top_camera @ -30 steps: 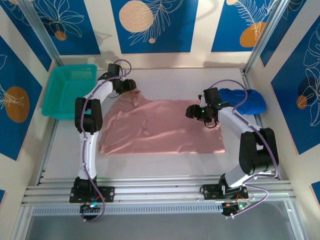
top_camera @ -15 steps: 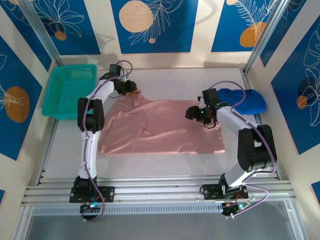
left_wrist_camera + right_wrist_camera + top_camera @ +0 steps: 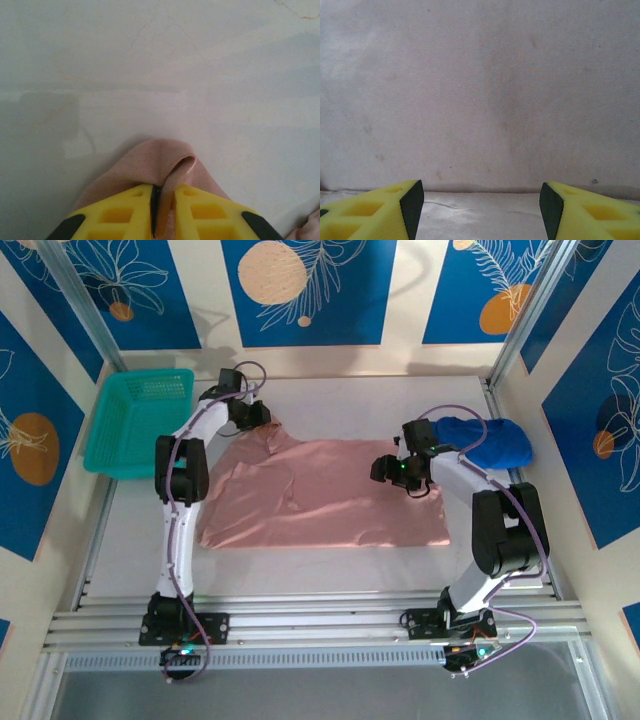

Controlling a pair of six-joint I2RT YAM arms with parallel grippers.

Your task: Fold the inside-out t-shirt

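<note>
So the inside-out t-shirt (image 3: 320, 495) was lying spread out in the middle of the desk (image 3: 380, 400). It was mostly flat, with some wrinkles and a soft ridge on its left half. Its near edge ran pretty straight across. The far-left corner was drawn out into a little peak pointing toward the back of the desk.

That peak was where the left fingers (image 3: 120, 215) were. They were pressed together on a fold of the pink cloth and pinching it. In the left wrist view a loop of fabric poked out from between the two yellow fingers, with bare pale desk beyond it. The left arm (image 3: 178, 475) reached up along the shirt's left side to get there.

The right fingers (image 3: 375, 210) were spread wide apart with nothing between them. From above, they sat over the far-right part of the shirt, near its far edge. The right wrist view looked straight onto pink weave, with a paler strip down low between the fingers. I couldn't tell if that was desk or just the hem.

A teal basket (image 3: 140, 420) sat at the far-left corner, well apart from the shirt. A royal-blue garment (image 3: 490, 440) was bunched up at the far right, just past the right arm (image 3: 500, 530).
</note>
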